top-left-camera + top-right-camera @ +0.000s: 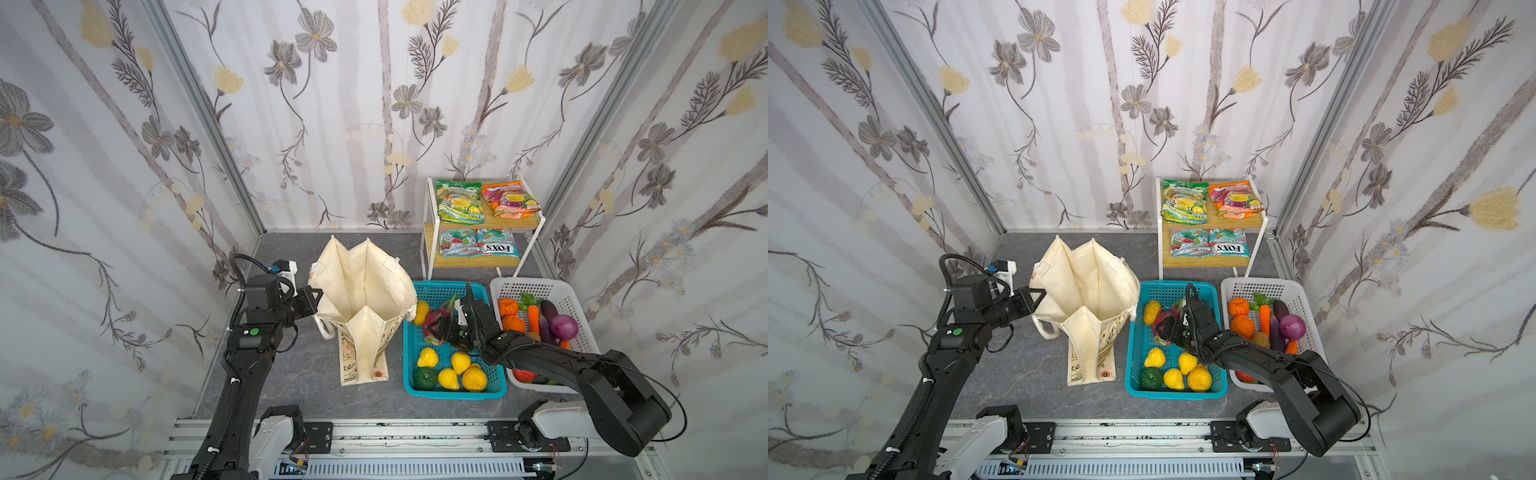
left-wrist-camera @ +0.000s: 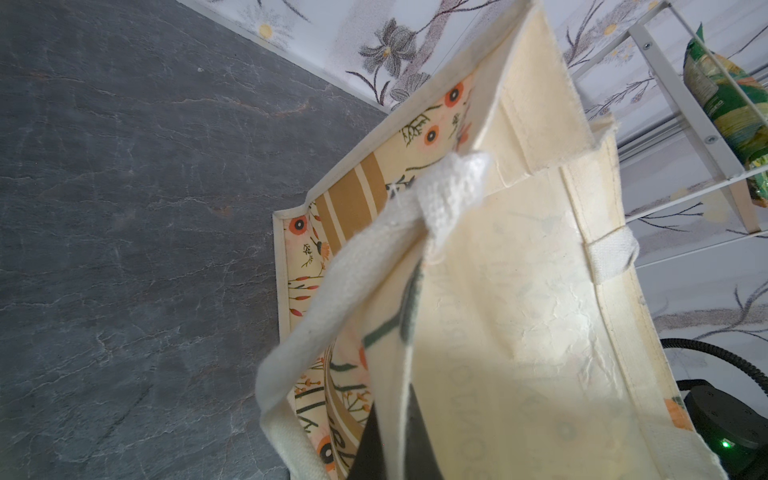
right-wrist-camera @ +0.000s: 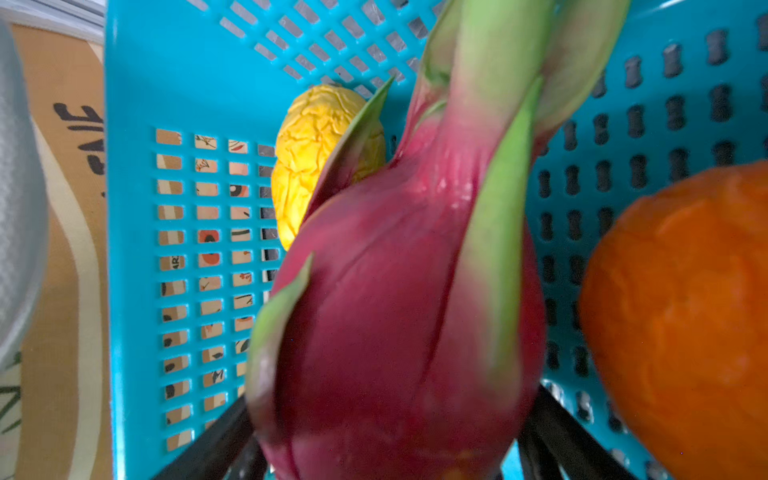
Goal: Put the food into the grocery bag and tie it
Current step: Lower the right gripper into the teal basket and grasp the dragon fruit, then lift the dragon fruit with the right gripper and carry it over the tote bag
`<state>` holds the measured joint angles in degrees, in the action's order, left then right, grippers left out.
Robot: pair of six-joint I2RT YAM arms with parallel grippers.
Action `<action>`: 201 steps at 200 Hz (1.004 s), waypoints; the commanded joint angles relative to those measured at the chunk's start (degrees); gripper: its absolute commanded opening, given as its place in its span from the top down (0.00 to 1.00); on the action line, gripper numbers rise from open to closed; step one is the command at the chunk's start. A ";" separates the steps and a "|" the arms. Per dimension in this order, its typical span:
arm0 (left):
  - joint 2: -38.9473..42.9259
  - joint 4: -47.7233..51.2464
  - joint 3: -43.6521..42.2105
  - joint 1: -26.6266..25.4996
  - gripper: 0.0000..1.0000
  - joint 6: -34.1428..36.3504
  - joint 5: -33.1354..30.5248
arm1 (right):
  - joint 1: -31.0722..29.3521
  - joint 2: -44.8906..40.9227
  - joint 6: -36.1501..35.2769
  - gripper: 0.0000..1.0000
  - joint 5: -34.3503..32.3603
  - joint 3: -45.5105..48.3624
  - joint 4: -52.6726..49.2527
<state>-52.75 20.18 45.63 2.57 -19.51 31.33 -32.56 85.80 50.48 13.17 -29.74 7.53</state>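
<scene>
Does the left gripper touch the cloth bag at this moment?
Touching. The left wrist view shows it: the dark jaws of the left gripper are shut on the upper edge of the bag, with the cream cloth pinched between them.

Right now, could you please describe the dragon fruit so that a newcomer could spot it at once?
Find the teal basket on the grey tabletop, between the cream tote and the white basket. Toward its far end, beside a yellow lemon, lies the dragon fruit. It alone is pink with green-tipped scales; its neighbours are plain yellow, orange or dark green.
</scene>
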 commanded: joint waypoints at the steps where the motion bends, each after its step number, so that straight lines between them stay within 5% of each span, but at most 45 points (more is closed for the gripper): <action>1: 0.11 -1.73 0.34 0.07 1.00 -0.09 0.13 | -0.02 -1.59 0.40 0.26 0.24 0.43 1.89; 80: -0.11 -2.08 -0.14 0.07 1.00 0.19 -0.66 | -0.36 -15.32 -2.49 0.28 -3.90 1.35 -3.21; 127: -1.51 -2.32 0.20 -0.02 1.00 0.13 0.21 | -1.01 -25.24 -12.99 0.31 -7.88 -4.16 -9.59; 201: -1.29 -2.49 1.82 -2.45 1.00 -1.41 0.84 | -9.58 -16.14 -31.34 0.33 -8.75 -28.81 -14.99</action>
<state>-53.93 19.53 46.35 0.97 -20.08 31.59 -40.23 64.86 26.81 4.14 -52.36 -7.44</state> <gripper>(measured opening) 0.051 0.710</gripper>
